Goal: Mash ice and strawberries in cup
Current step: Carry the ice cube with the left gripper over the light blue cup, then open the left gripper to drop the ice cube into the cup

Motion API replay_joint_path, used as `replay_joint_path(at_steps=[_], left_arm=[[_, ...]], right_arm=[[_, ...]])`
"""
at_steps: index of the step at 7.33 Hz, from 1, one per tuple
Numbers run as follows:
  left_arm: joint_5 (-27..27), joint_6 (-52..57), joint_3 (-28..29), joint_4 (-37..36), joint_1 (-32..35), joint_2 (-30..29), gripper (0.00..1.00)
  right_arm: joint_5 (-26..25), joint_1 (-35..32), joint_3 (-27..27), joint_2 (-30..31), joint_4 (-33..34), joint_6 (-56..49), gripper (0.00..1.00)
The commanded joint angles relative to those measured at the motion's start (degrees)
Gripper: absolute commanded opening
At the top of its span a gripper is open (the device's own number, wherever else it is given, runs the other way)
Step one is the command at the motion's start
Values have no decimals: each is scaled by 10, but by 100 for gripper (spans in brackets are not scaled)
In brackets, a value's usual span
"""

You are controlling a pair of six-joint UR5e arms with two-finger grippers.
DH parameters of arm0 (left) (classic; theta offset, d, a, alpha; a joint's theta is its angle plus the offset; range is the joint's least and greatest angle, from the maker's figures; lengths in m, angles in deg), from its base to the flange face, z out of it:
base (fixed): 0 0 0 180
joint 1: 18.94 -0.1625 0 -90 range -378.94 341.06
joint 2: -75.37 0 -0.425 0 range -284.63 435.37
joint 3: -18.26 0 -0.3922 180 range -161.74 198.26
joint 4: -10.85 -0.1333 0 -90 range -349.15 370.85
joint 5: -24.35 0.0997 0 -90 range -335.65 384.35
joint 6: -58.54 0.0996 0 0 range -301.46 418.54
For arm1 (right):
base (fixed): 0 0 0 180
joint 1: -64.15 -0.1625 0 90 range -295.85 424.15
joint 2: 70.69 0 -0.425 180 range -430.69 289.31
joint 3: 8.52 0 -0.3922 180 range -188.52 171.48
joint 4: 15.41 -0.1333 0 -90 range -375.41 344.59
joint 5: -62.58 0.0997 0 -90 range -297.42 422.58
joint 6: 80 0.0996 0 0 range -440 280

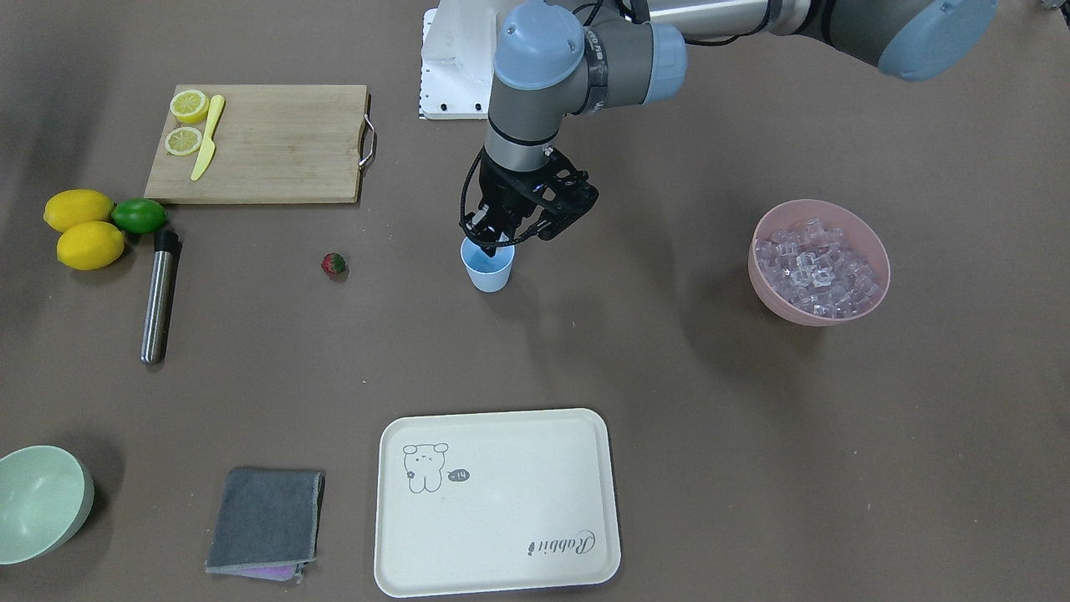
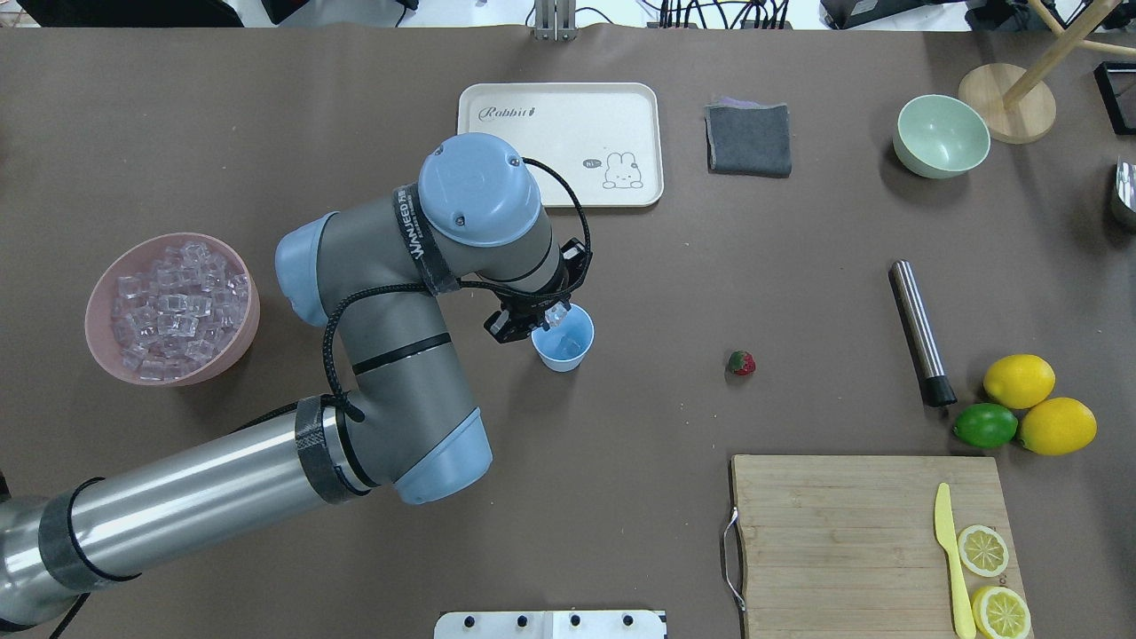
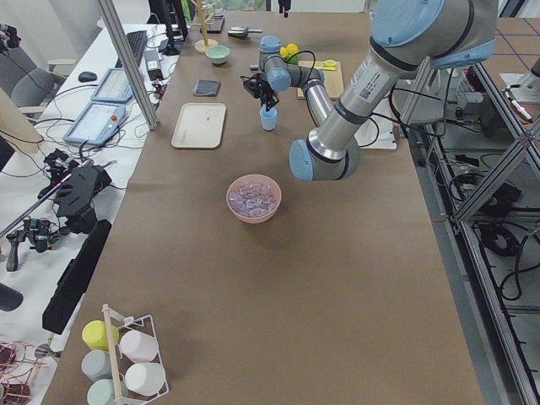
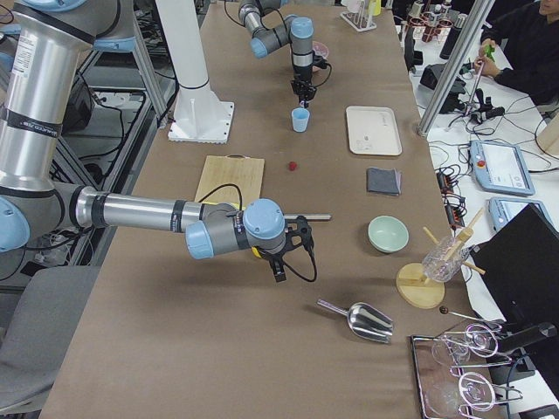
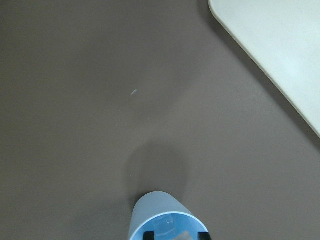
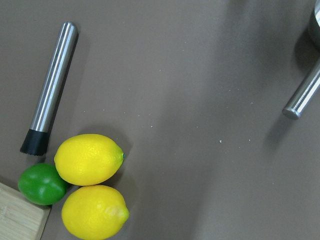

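The light blue cup (image 1: 487, 269) stands mid-table. My left gripper (image 2: 546, 319) hangs right over its mouth, shut on one clear piece of ice (image 2: 557, 316). In the left wrist view the cup (image 5: 167, 217) sits at the bottom edge with the fingertips just above its rim. The remaining ice (image 1: 815, 267) fills a pink bowl (image 1: 777, 293) on the robot's left side. A small red strawberry (image 1: 333, 264) lies alone on the table, on the cup's other side. My right gripper (image 4: 281, 266) hovers low over the table's far right end. It is wide open.
A steel muddler (image 1: 159, 297) lies beside two lemons (image 1: 79, 227) and a lime (image 1: 139, 216). A cutting board (image 1: 276, 150) carries lemon halves and a yellow knife. A cream tray (image 1: 501, 518), grey cloth (image 1: 266, 518), pale green bowl (image 1: 38, 502) and metal scoop (image 4: 360, 320) are also out.
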Motion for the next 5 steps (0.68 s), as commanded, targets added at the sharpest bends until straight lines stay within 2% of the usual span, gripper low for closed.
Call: replay_joint_path(at_steps=[1, 2, 4, 5], left_arm=[[0, 2, 5, 6, -3, 0, 76], [0, 2, 5, 5, -3, 0, 80], [-17, 9, -17, -2, 33, 4, 78], [-72, 37, -39, -3, 78, 32, 78]], right_arm=[[0, 0, -4, 0, 0, 0, 100], [0, 0, -6, -1, 1, 1, 100], [1, 0, -7, -2, 1, 1, 100], [1, 1, -7, -3, 0, 1, 100]])
